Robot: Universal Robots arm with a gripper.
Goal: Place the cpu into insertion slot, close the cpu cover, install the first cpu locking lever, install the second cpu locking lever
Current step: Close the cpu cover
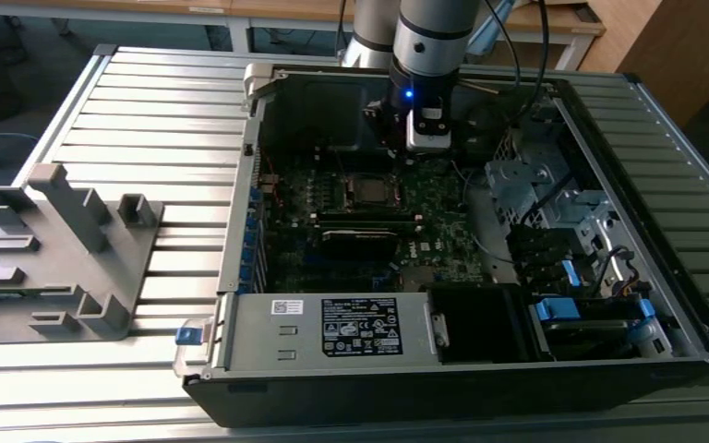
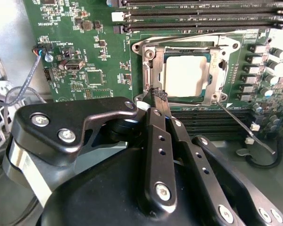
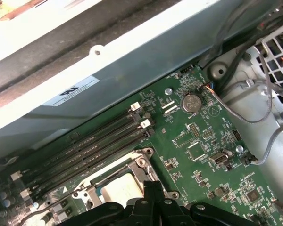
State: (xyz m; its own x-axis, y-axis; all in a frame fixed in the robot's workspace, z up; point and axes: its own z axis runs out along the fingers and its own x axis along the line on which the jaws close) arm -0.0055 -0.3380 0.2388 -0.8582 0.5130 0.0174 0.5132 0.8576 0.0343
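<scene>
One slatted metal worktop is carrying an open computer case, which is lying on its side with its insides showing. In the exterior view a grey moulded fixture is sitting on the worktop at about nine o'clock from the case. The arm is reaching down into the case from twelve o'clock. A white-labelled power-supply box is lying along the case's six o'clock edge, and the green motherboard is filling the floor between it and the arm.

The hand is hanging over the board at roughly one o'clock from the insertion slot. In the second wrist view the hand is showing its two black fingers pressed together with nothing visible between them, their tips just beside a corner of the slot.

The cpu cover is lying flat over the slot, and the cpu is sitting inside it, its pale face showing through the window. One thin wire lever is angling away from another corner, over the memory slots.
</scene>
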